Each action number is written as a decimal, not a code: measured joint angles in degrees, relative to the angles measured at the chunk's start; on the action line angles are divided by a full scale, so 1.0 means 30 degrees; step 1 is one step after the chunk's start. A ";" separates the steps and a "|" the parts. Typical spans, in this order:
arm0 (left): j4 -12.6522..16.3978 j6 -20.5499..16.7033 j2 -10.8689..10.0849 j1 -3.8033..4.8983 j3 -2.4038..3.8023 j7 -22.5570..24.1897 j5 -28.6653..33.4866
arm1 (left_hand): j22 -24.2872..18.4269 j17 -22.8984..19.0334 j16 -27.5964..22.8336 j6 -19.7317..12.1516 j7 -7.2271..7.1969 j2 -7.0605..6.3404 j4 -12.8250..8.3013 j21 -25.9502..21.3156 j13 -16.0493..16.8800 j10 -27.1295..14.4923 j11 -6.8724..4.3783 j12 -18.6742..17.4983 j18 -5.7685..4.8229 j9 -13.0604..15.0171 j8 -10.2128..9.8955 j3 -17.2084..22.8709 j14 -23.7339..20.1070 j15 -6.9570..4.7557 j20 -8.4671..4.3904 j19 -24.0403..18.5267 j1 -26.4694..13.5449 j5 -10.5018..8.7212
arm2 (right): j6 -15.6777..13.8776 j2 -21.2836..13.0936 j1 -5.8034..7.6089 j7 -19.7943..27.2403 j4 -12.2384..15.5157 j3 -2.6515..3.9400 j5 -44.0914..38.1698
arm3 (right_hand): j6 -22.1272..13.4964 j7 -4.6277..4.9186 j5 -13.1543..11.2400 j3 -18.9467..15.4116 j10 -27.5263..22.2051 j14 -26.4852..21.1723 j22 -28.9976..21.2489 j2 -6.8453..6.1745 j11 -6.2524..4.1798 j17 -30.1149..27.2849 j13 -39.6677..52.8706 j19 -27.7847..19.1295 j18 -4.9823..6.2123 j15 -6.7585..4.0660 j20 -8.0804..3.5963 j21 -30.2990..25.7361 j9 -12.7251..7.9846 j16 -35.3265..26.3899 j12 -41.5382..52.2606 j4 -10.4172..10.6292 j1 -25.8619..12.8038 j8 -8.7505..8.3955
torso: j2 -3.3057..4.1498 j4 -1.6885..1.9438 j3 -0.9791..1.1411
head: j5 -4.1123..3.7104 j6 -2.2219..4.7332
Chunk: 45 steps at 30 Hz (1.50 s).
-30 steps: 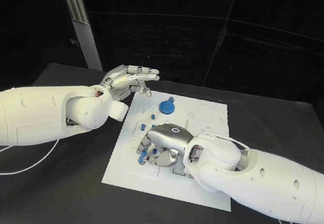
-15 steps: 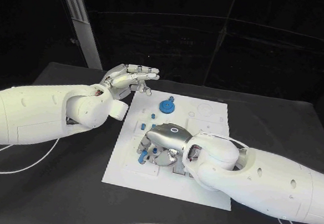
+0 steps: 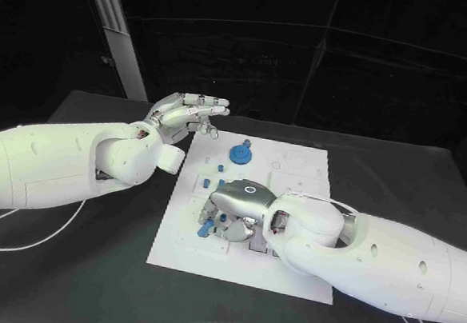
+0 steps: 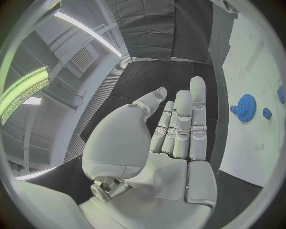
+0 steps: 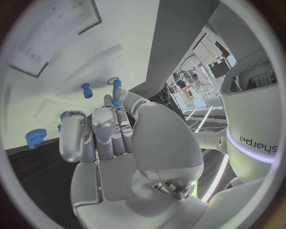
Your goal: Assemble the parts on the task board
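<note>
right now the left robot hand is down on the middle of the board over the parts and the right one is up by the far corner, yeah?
No, the sides are swapped. In the head view the right robot hand is down on the middle of the board over the parts, and the left robot hand is up by the far corner.

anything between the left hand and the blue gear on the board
Nothing visible. The left hand hovers open off the board's far left corner; bare white board lies between it and the gear.
</note>
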 measured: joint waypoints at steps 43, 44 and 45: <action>0.0013 0.0015 -0.0080 -0.0002 -0.0003 -0.0005 -0.0024 | -0.0024 -0.0021 0.0079 0.0000 0.0000 0.0000 0.0003 -0.0075 0.0000 0.0000 0.0000 0.0000 0.0000 0.0000 0.0000 -0.0110 0.0000 0.0000 0.0000 0.0000 0.0000 0.0000 | 0.0422 -0.0328 -0.0067 -0.1037 0.0757 -0.0023 -0.1458 | 0.0441 -0.0173 0.0169 -0.0037 0.0579 -0.0071 0.0041 -0.0172 -0.0233 0.0003 0.0098 0.0000 0.0000 -0.0070 0.0000 0.0072 0.0118 0.0152 0.0121 0.0126 -0.0480 0.0176 | 0.0004 0.0002 -0.0011 | 0.0037 -0.0103; 0.0014 0.0015 -0.0081 -0.0002 -0.0003 -0.0005 -0.0024 | -0.0024 -0.0022 0.0079 -0.0001 0.0000 0.0000 0.0003 -0.0075 0.0000 0.0000 0.0000 0.0000 0.0000 0.0000 0.0000 -0.0110 0.0000 0.0000 0.0000 0.0000 0.0000 0.0000 | 0.0445 -0.0288 -0.0066 -0.1066 0.0743 -0.0023 -0.1495 | 0.0440 -0.0174 0.0169 -0.0088 0.0581 -0.0071 0.0041 -0.0173 -0.0235 -0.0016 0.0098 0.0000 0.0000 -0.0070 0.0000 0.0072 0.0117 0.0152 0.0121 0.0177 -0.0480 0.0181 | 0.0005 0.0002 -0.0011 | 0.0033 -0.0104; 0.0015 0.0015 -0.0081 -0.0002 -0.0004 -0.0006 -0.0025 | -0.0024 -0.0022 0.0079 0.0000 0.0000 0.0000 0.0002 -0.0075 0.0000 0.0000 0.0000 0.0000 0.0000 0.0000 0.0000 -0.0110 0.0000 0.0000 0.0000 0.0000 0.0000 0.0000 | 0.0471 -0.0229 -0.0066 -0.1103 0.0721 -0.0023 -0.1544 | 0.0438 -0.0175 0.0169 -0.0108 0.0582 -0.0070 0.0034 -0.0173 -0.0237 -0.0050 0.0098 0.0000 -0.0001 -0.0070 0.0000 0.0072 0.0117 0.0152 0.0121 0.0197 -0.0480 0.0185 | 0.0005 0.0002 -0.0011 | 0.0031 -0.0104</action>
